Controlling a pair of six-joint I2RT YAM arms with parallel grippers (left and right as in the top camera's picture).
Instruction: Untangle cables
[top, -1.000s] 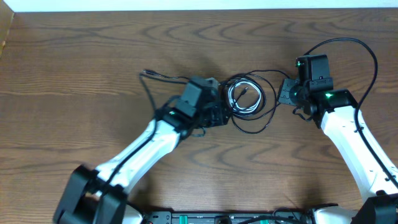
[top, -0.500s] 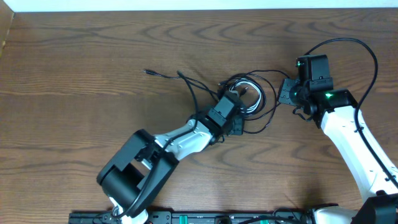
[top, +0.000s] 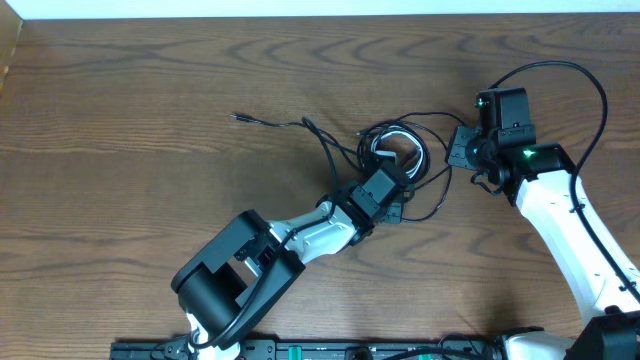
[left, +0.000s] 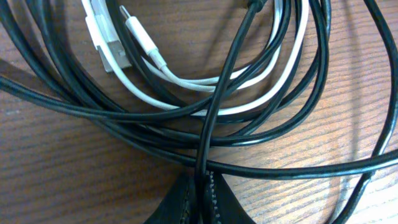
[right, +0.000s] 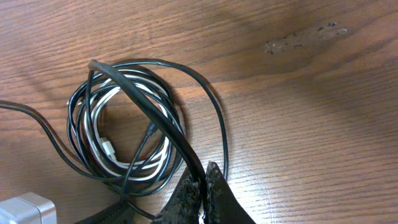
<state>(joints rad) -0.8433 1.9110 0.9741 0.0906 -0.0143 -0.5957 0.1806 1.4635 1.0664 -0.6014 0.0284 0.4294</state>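
**While both claws pinch the black cable, the coil lies tangled on the table**

Where the left gripper (left: 199, 194) meets the bundle, its two fingertips are clenched together on one strand of the thin black cable (left: 209, 124), which runs straight up out of the pinch and across the other loops. Just beyond lie several black loops, and inside them the white cable (top: 383, 138) with its white USB plug (left: 111, 55) flat on the wood.

On the far side, the right gripper (right: 202, 186) is likewise clamped on a black strand, which arches slackly over the coil. Black and white loops lie wound together between the two claws on the wooden table (top: 150, 200). One black tail trails off to the left.
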